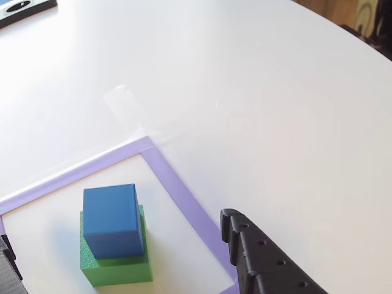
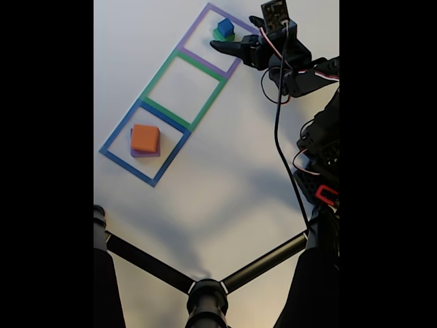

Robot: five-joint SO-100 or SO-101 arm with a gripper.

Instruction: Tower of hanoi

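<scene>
The blue cube (image 1: 111,220) sits on top of the green block (image 1: 116,260), turned a little so that its edges do not line up with the block under it. In the other view the pair stands inside the purple tape square (image 1: 177,184), near its middle, clear of the tape on every side. The fixed view shows the same stack, the blue cube (image 2: 224,27) on the green block (image 2: 220,35), in the purple tape square (image 2: 198,27) at the top of a row of three outlines.

At the far end of that row, the orange block (image 2: 145,137) lies on the flat purple block (image 2: 134,152), whose edge shows along the left and bottom. Both are inside the blue tape square (image 2: 116,154). The green tape square (image 2: 160,72) lies between the two others and shares a side with each.

The tool (image 2: 217,46) hangs just beside the blue and green stack in the fixed view, on its right, not touching it. Its jaws are apart and grip nothing. In the other view one dark finger (image 1: 257,257) reaches in from the lower right over the tape's right side.

The white counter (image 2: 239,171) carries all of it. The arm (image 2: 307,72) with its wires rises along the right side of the fixed view, and a black tripod (image 2: 205,294) stands at the bottom.
</scene>
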